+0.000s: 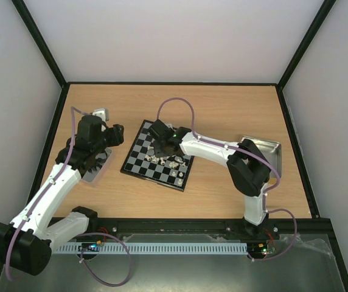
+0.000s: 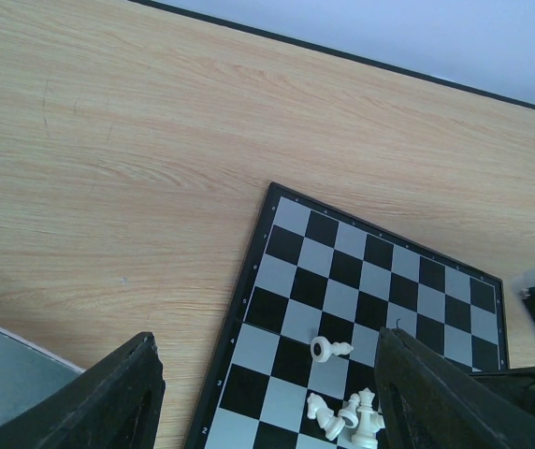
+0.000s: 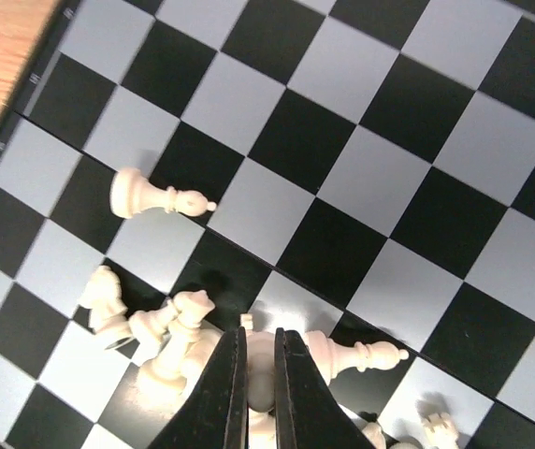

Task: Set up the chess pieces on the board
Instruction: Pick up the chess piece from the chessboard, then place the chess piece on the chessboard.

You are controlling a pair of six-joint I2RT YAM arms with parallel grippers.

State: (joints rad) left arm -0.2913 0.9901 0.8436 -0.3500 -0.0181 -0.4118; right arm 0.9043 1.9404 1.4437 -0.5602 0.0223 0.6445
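Cream-white chess pieces (image 3: 160,327) lie in a loose heap on the board (image 1: 139,152), toward its near edge in the top view. Most are toppled, and some lean on one another. The right hand (image 3: 260,337) is down in this heap. Its two fingers (image 3: 225,398) are drawn almost together and pinch the gripped piece (image 3: 260,374), a cream shape showing in the narrow slit between them.

Other figures crowd the fingers on both sides. A tangle of three or four touches the left finger. One lying piece (image 3: 359,356) sits just beside the right finger, its head pointing away. A lone piece (image 3: 160,199) lies on its side further up the board, apart from the heap and across the line between a black and a grey square. The far squares carry nothing.

The left hand (image 1: 114,135) hovers off the board's left side with its fingers spread wide and nothing between them. It touches neither the board nor any piece.

A silver tray (image 1: 98,171) lies under the left arm, and a second tray (image 1: 270,149) sits behind the right arm's elbow. Both are on the wooden desk (image 1: 222,109), clear of the board.
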